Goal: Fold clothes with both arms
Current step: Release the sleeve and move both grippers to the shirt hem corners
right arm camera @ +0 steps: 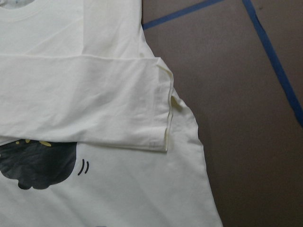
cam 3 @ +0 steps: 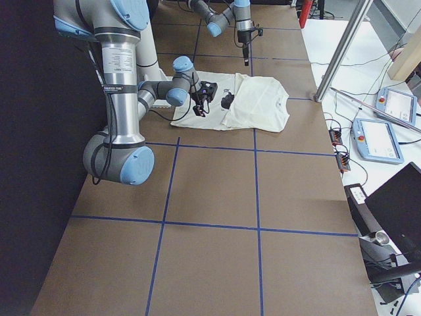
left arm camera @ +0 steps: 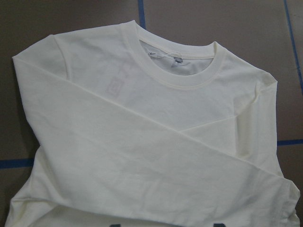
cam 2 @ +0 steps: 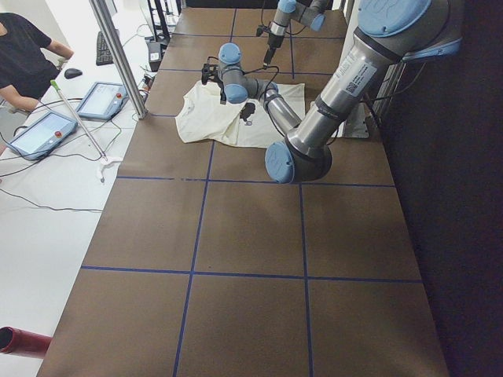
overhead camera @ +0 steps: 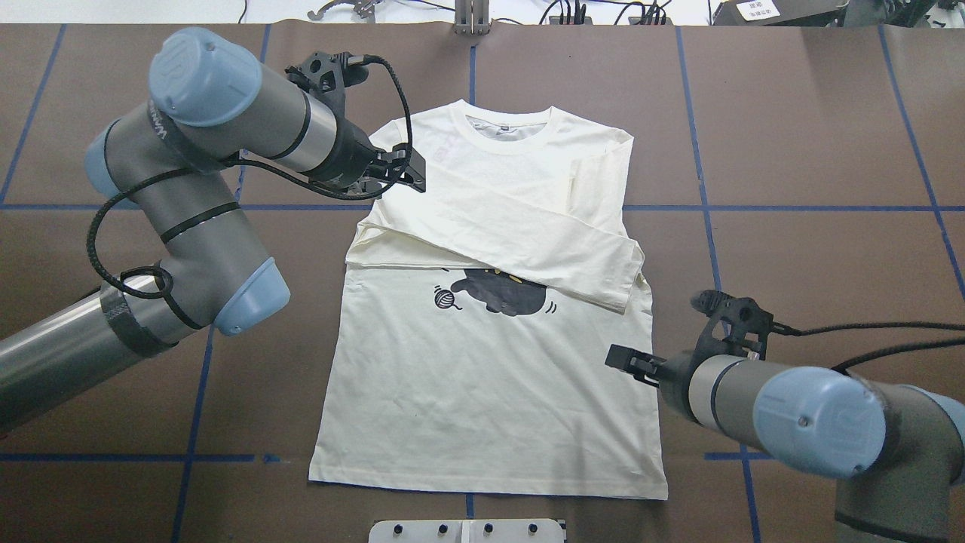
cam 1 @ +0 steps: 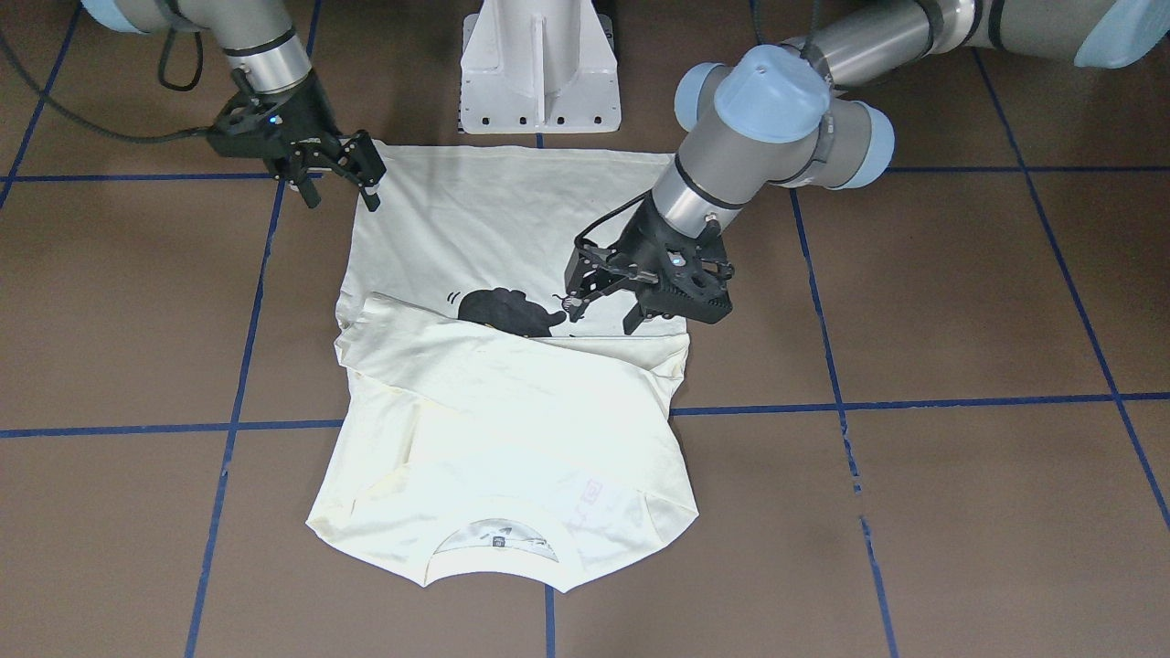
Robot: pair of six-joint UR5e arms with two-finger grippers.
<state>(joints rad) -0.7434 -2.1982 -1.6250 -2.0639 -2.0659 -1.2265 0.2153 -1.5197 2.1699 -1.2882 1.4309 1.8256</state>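
Note:
The cream long-sleeved shirt lies flat, front up, neckline away from the robot. Both sleeves are folded across the chest. The upper sleeve covers the top of the black cat graphic; the yarn ball shows. Faint pink print is in sight near the collar. My left gripper is open and empty, hovering above the shirt's edge near the folded sleeves. My right gripper is open and empty at the shirt's lower side edge. The left wrist view shows the collar; the right wrist view shows the sleeve cuff.
A white fixed pedestal stands at the robot's side of the table, just beyond the shirt's hem. Blue tape lines cross the brown tabletop. An operator, tablets and a metal pole are off the table's far side.

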